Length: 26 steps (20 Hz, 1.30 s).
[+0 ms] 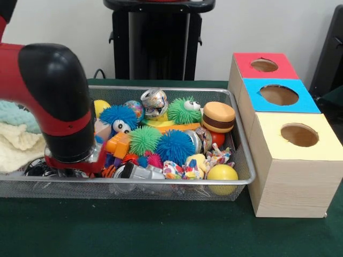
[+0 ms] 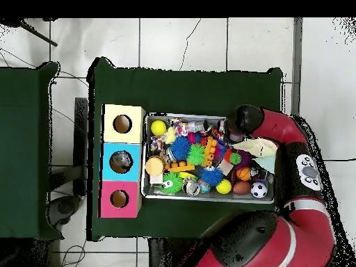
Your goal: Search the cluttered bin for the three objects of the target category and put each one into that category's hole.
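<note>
Here the red and black robot arm [image 1: 51, 101] reaches down into the left end of the silver wire-mesh bin [image 1: 244, 182] in the front view, its thick black wrist filling that corner; the gripper [image 1: 80, 163] sits low among the toys there, and whether its fingers are spread or pressed together cannot be told, since the wrist and clutter hide them. The bin is packed: a fuzzy blue ball with googly eyes [image 1: 119, 119], a spiky green rubber ball [image 1: 144, 140], a spiky blue rubber ball [image 1: 174, 146], a fuzzy green ball with eyes [image 1: 184, 110], a shiny crinkled foil ball [image 1: 154, 103], a toy hamburger with a tan bun [image 1: 218, 116], and a smooth yellow ball [image 1: 222, 175] at the front right corner. Fluffy cream and pale blue cloth [image 1: 16, 134] bulges at the bin's left end, behind the arm. Just beside the bin's right end stands a row of three wooden boxes, each with a round hole on top: a red-topped box [image 1: 265, 66] farthest back, a blue-topped box [image 1: 278, 95] in the middle, and a yellow-topped box [image 1: 299, 135] nearest the camera. In the overhead view the arm [image 2: 278, 132] curves over the bin [image 2: 188, 197], the three boxes line its opposite end, and something grey lies in the blue box's hole [image 2: 122, 162]. All of it rests on a dark green table cover [image 1: 134, 227].
</note>
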Tool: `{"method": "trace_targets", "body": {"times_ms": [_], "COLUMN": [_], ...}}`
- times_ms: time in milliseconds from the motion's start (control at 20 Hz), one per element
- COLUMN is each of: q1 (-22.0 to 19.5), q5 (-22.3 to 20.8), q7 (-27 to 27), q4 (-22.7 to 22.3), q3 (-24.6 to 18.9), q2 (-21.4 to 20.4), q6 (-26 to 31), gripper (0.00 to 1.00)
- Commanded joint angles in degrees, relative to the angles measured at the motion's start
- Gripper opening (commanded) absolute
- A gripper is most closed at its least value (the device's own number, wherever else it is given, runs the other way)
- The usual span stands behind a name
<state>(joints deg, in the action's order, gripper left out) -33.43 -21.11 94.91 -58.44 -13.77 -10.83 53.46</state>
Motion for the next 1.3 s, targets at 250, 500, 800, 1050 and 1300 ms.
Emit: {"method": "trace_targets", "body": {"times_ms": [250, 500, 800, 1050, 1300], "q1": [11.7, 14.7, 16.5, 16.5, 16.5], "q5": [-11.7, -12.5, -13.2, -13.4, -13.4], "q7": [-6.0, -3.7, -4.3, -4.1, -5.9], "q4": [9.4, 14.2, 17.4, 15.1, 13.8], "q3": [9.1, 11.9, 12.6, 13.5, 13.6], "q2": [3.9, 3.9, 4.6, 5.0, 4.8], "q6": [22.2, 29.5, 33.3, 30.7, 26.6], "gripper": [1.00, 1.00, 1.00, 1.00, 1.00]}}
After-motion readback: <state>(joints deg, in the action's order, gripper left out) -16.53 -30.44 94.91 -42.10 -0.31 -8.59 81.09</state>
